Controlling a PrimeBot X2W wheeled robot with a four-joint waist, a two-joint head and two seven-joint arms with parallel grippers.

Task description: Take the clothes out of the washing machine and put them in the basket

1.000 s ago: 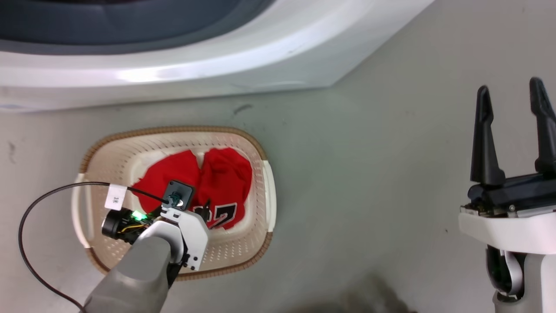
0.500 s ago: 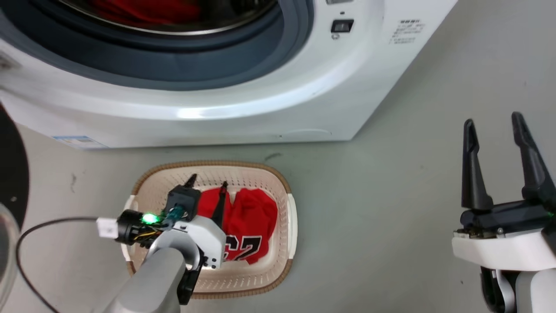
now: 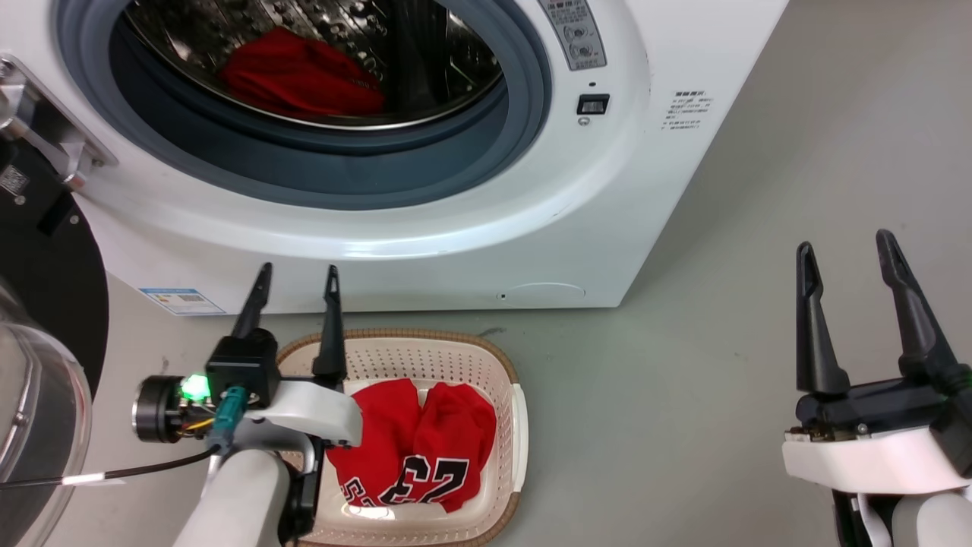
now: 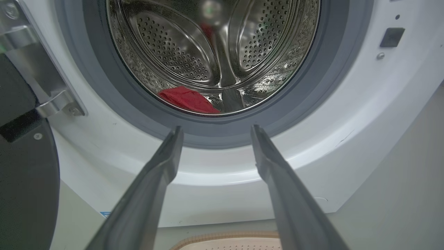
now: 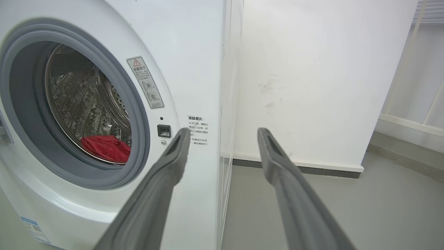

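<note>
Bright even light w/ glare strip on washing machine [image 3: 395, 235] front; wrist-cam edges warped

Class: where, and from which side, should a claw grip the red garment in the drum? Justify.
Probably pinch the garment at its raised, bunched middle, reaching in through the open front with the left claw. It lies as a low heap on the drum floor, so the hump offers loose cloth.

Low cream-white plastic basket [image 3: 456, 365]: left side hidden behind the left arm's white wrist housing [image 3: 319, 406]. Round black-framed glass door [image 3: 53, 304]: cut off by the head view's left edge. Red garment [image 4: 187, 100] in the steel drum [image 4: 173, 52]: lower edge hidden behind the grey rubber ring [image 4: 215, 133], lettering indiscernible.
</note>
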